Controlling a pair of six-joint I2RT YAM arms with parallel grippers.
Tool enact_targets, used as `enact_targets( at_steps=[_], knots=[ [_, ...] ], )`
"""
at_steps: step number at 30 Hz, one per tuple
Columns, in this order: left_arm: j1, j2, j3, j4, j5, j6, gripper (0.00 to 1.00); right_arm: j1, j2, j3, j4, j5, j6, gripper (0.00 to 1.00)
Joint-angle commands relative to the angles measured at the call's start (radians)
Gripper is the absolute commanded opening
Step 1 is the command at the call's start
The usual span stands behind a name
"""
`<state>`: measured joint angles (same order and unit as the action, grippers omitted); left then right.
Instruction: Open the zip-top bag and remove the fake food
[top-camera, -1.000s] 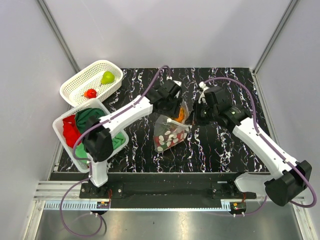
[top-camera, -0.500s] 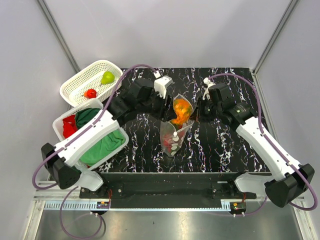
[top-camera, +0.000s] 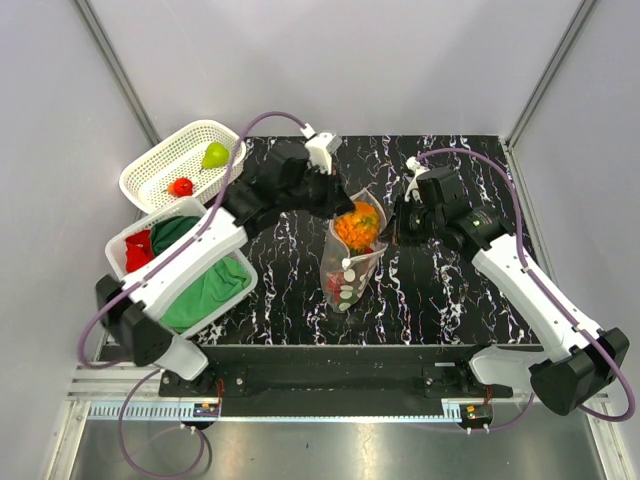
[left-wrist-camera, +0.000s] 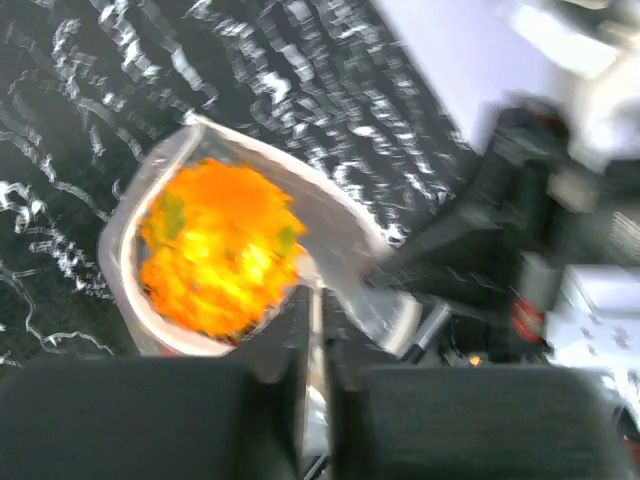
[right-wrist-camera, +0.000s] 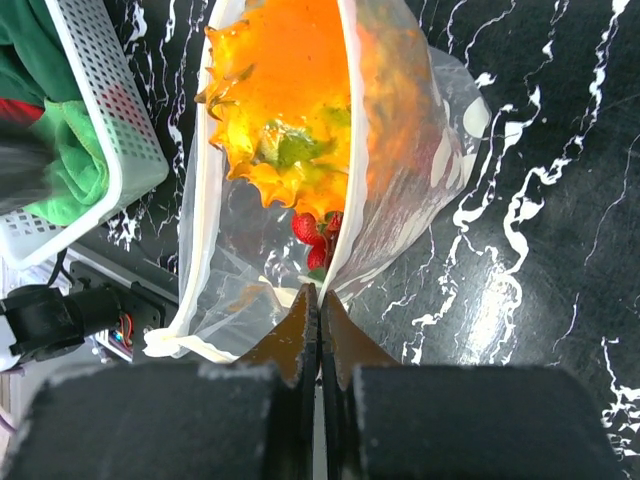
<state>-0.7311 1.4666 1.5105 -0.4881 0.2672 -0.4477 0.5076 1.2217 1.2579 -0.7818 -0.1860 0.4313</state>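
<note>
The zip-top bag sits in the middle of the top view on the black marbled table, with its mouth open between the two arms. The left gripper comes in from the upper left. In the blurred left wrist view its jaws are nearly together and clear of the near rim of the bag. The right gripper reaches in from the right, and its jaws are pinched shut on the opposite rim.

Inside the open mouth lies the orange bumpy piece, filling the upper half of the bag. In the right wrist view a small red strawberry shows just below the orange bumpy piece.

In the upper left, a white perforated basket holds a yellow-green pear and a small red fruit, which lie apart. Just below it, a second white basket holds a green cloth and a red cloth
</note>
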Motion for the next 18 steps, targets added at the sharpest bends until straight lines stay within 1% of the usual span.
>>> enact_targets(
  at_steps=[1, 2, 4, 5, 7, 8, 9, 10, 12, 16, 18],
  knots=[
    [-0.02, 0.096, 0.089, -0.093, -0.126, -0.019, 0.4, -0.004, -0.028, -0.008, 0.029, -0.033, 0.006, 0.0],
    [-0.051, 0.104, 0.1, -0.11, -0.22, 0.006, 0.56, -0.004, -0.024, -0.006, 0.027, -0.033, 0.006, 0.0],
    [-0.073, 0.12, 0.12, -0.145, -0.298, 0.021, 0.73, -0.004, -0.021, 0.003, 0.027, -0.035, 0.006, 0.0],
    [-0.088, 0.12, 0.119, -0.152, -0.354, 0.029, 0.77, -0.004, -0.019, 0.006, 0.027, -0.035, 0.004, 0.0],
    [-0.1, 0.12, 0.111, -0.159, -0.403, 0.041, 0.79, -0.004, -0.019, 0.009, 0.029, -0.036, 0.003, 0.0],
    [-0.114, 0.12, 0.109, -0.158, -0.422, 0.056, 0.82, -0.004, -0.018, 0.011, 0.029, -0.039, 0.001, 0.0],
    [-0.122, 0.121, 0.112, -0.165, -0.439, 0.064, 0.89, -0.004, -0.016, 0.009, 0.027, -0.043, 0.003, 0.0],
    [-0.129, 0.123, 0.112, -0.165, -0.468, 0.069, 0.9, -0.004, -0.016, 0.011, 0.029, -0.049, 0.003, 0.0],
    [-0.143, 0.136, 0.112, -0.165, -0.48, 0.072, 0.91, -0.004, -0.011, 0.009, 0.029, -0.053, 0.003, 0.0],
    [-0.145, 0.173, 0.128, -0.156, -0.457, 0.05, 0.88, -0.004, -0.007, 0.015, 0.029, -0.061, 0.001, 0.0],
    [-0.145, 0.204, 0.146, -0.158, -0.457, 0.052, 0.89, -0.004, -0.001, 0.02, 0.027, -0.066, 0.001, 0.0]
  ],
)
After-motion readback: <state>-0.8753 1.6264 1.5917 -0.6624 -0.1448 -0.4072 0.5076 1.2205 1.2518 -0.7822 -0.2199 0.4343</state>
